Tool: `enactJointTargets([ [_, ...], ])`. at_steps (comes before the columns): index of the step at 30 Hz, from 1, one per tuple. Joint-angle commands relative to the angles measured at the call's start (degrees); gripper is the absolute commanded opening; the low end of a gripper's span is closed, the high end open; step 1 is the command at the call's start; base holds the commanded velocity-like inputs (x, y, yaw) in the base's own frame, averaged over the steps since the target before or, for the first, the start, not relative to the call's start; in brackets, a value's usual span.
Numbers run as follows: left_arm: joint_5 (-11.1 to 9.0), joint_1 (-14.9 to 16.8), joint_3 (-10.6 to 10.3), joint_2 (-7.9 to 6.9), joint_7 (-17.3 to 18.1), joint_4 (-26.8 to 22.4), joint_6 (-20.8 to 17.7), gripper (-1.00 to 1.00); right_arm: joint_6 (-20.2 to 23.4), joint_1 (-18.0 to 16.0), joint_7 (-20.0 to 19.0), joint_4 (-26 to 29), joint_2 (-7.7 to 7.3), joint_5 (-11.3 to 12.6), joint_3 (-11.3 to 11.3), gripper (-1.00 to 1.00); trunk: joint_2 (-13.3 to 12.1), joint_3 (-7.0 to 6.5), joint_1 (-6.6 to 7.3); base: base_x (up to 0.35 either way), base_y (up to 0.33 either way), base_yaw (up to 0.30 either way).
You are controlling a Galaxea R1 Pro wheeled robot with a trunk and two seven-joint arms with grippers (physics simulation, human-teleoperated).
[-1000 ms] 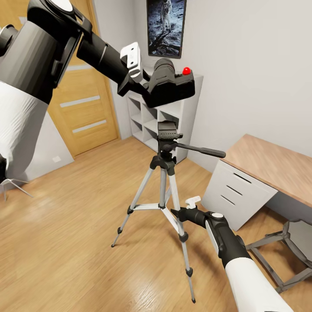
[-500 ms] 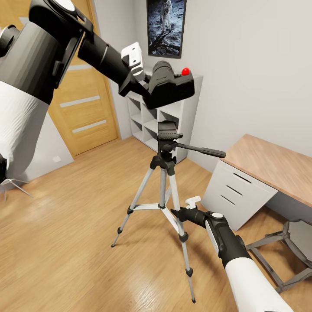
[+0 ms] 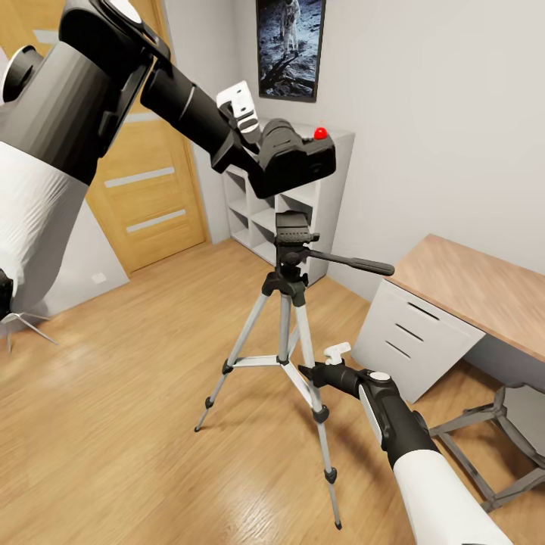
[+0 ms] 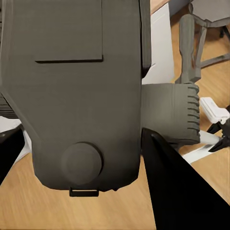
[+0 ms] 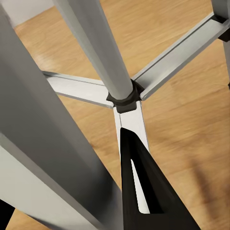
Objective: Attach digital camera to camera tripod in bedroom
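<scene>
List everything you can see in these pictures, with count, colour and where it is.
digital camera: one, black with red mark, held above the tripod head, not yet on it
camera tripod: one, silver legs, black head, standing on the wood floor
poster: one, dark, on the grey wall
cube shelf: one, white, behind the tripod
door: one, oak, at left
desk: one, wood top, white drawers, at right
chair: one, grey, by the desk
left pincer: black, shut on the camera
right pincer: black, low beside a tripod leg
</scene>
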State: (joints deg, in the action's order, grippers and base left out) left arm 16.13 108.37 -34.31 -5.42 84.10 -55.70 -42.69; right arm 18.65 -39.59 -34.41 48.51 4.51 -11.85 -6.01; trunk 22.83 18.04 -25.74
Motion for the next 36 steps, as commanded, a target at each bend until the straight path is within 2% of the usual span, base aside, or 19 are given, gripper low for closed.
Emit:
enactJointTargets([
  [1,0.4,0.1,-0.2,-0.04,0.5,-0.1,-0.6,-1.0,0.6,0.0,-0.3,-1.5,0.06,-3.6,-0.4,-1.0,0.1,0.12,-0.05,0.0,0.0,0.0],
  [4,0.3,0.1,-1.7,-0.05,0.5,-0.5,-1.7,-1.0,0.6,0.0,-0.3,-1.5,0.06,-3.6,-0.4,-1.0,0.1,0.12,-0.05,0.0,0.0,0.0],
  [8,0.0,0.1,-4.9,-0.21,0.5,-2.5,-2.8,-1.0,0.6,0.0,-0.3,-1.5,0.06,-3.6,-0.4,-1.0,0.1,0.12,-0.05,0.0,0.0,0.0],
  [12,-0.2,0.1,-6.1,-0.46,1.5,-3.9,-3.7,-1.0,0.6,0.0,-0.3,-1.6,0.08,-3.5,-0.4,-1.0,0.1,0.12,-0.05,0.0,0.0,0.0],
  [19,-0.1,0.1,-6.6,-1.39,4.0,-5.9,-4.0,-1.0,0.6,0.0,-0.3,-1.6,0.12,-3.5,-0.4,-1.0,0.1,0.12,-0.05,0.0,0.0,0.0],
  [36,0.2,0.1,-6.6,-2.37,4.6,-7.6,-5.3,-1.0,0.7,0.0,-0.3,-1.6,0.13,-3.6,-0.4,-1.0,0.1,0.12,-0.05,0.0,0.0,0.0],
])
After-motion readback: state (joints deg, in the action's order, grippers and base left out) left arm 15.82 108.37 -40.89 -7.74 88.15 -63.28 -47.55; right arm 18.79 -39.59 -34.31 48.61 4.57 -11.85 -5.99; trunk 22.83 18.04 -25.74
